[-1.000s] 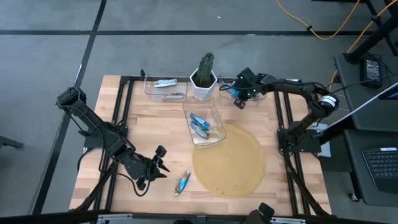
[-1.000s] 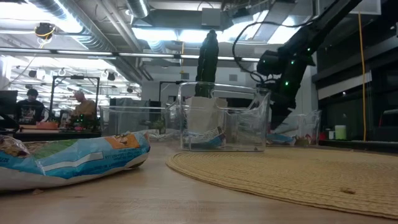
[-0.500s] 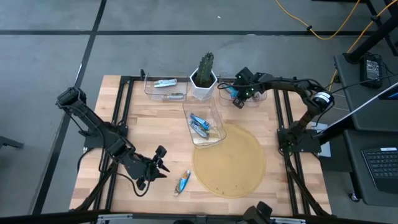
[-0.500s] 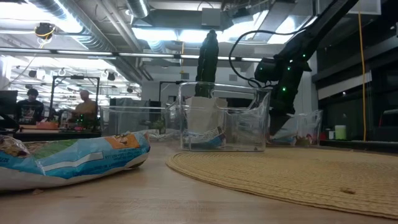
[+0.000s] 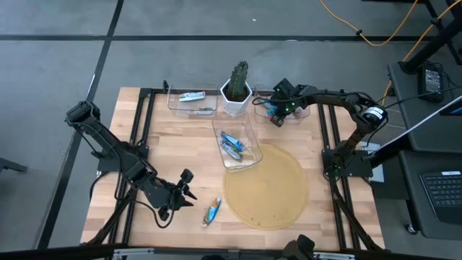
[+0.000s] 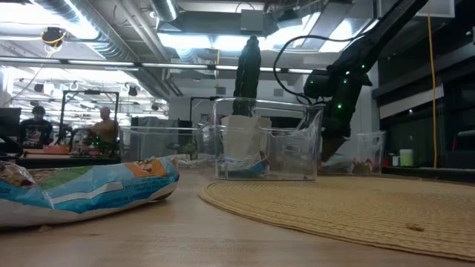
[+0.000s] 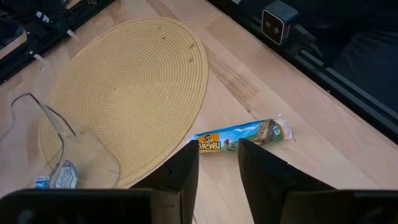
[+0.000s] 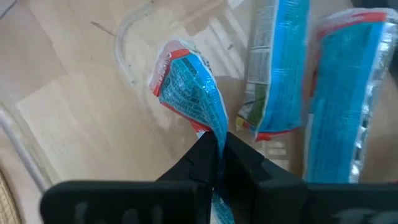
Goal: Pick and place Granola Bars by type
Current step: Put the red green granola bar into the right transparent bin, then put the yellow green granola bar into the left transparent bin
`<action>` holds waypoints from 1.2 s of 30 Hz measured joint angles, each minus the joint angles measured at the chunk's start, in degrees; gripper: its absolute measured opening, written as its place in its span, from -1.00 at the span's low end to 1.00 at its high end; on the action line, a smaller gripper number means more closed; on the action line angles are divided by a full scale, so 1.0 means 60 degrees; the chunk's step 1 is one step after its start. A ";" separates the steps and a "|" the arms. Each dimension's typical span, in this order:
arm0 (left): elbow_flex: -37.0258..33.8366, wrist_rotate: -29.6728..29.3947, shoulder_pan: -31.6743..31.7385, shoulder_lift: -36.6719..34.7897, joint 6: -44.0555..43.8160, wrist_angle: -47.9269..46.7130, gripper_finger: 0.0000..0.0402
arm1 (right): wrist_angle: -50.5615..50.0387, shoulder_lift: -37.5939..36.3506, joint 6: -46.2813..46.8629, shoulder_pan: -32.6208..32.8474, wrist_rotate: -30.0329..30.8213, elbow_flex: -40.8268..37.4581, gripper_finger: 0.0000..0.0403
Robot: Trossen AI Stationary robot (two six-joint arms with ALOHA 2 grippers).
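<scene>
Two bars (image 8: 280, 68) lie in the back-right bin (image 5: 261, 97), where the right gripper (image 8: 214, 163) hangs, jaws clamped on a third blue bar (image 8: 189, 90). Left gripper (image 7: 217, 163), jaws apart, hovers beside a bar (image 7: 239, 135) on the table (image 5: 173, 152).

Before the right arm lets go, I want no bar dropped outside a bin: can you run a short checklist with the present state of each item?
1. Right gripper holds a bar: ok, its fingers are shut on a blue bar.
2. Gripper is over the right bin: ok, the high view shows it at that bin, and the wrist view shows the clear wall around the bar.
3. Bars already in that bin look the same type: ok, all blue.
4. Held bar rests on the bin floor: cannot tell.
5. Left gripper out of the way: ok, open near the loose bar at the table's front.
</scene>
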 joint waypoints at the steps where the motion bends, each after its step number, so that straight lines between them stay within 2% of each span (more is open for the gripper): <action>1: 0.0000 0.0000 0.0000 0.0000 0.0000 0.0000 -0.47 | -0.0024 -0.0058 0.0000 0.0000 0.0020 -0.0009 -0.82; 9: 0.0000 0.0004 0.0003 0.0000 0.0000 0.0000 -0.49 | -0.0189 -0.0667 0.0020 0.0007 0.0024 -0.0013 -0.76; 17: 0.0000 0.0000 0.0004 0.0000 0.0000 0.0000 -0.47 | -0.0527 -0.0848 0.0448 0.0015 0.0077 -0.0013 -0.30; 21: 0.0000 0.0000 0.0004 0.0000 0.0000 0.0000 -0.48 | -0.0525 -0.0852 0.0463 0.0023 0.0079 -0.0013 -0.18; 29: 0.0000 0.0011 0.0004 0.0000 -0.0041 -0.0004 -0.48 | -0.0902 -0.1593 0.0257 0.0592 0.0115 -0.0009 -0.23; 32: 0.0000 0.0018 0.0004 0.0004 -0.0218 -0.0030 -0.47 | -0.1201 -0.2277 0.0276 0.1088 0.0134 -0.0006 -0.28; 36: 0.0000 0.0074 0.0000 0.0004 -0.0592 -0.0052 -0.48 | -0.1672 -0.3344 0.0494 0.2156 0.0696 -0.0006 -0.33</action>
